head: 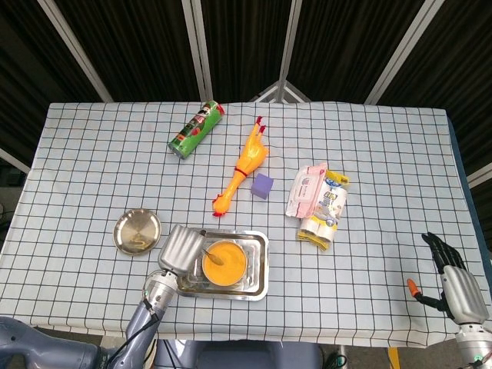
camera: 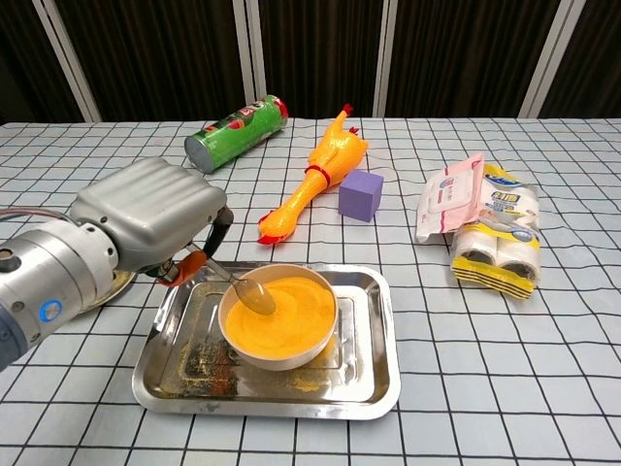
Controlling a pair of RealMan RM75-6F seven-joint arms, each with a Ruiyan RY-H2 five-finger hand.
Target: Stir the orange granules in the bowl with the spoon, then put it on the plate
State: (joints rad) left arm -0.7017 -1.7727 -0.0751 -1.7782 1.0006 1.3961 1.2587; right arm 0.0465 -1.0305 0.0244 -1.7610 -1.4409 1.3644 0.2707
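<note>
Nearest the robot, with the steel tray (camera: 374, 383) as the landmark, the left hand (camera: 146, 214) sits at the tray's left edge and grasps a small metal spoon (camera: 250, 293) by its plain metal handle, which pokes out under the palm. The spoon's tip lies in the orange granules (camera: 286, 316) that fill the bowl (camera: 279, 355) standing in the tray's middle. The spoon looks light, stiff and smooth, so a hold well back on the handle, as now, seems right, and it could twist in the fingers if pushed hard through the grains. The granules look loose and dry and would spill readily; some already lie scattered on the tray floor. The bowl seems light enough to slide on the steel. The hand's broad back hides the fingers and most of the handle, so the exact hold cannot be made out. Off the tray's left side, a little farther back, lies the round metal plate (head: 137, 231), mostly hidden behind the hand in the chest view. Far to the tray's right, at the table's near edge, the right hand (head: 453, 273) rests with its dark fingers apart, grasping nothing; the small orange part is the tip of its own thumb.
</note>
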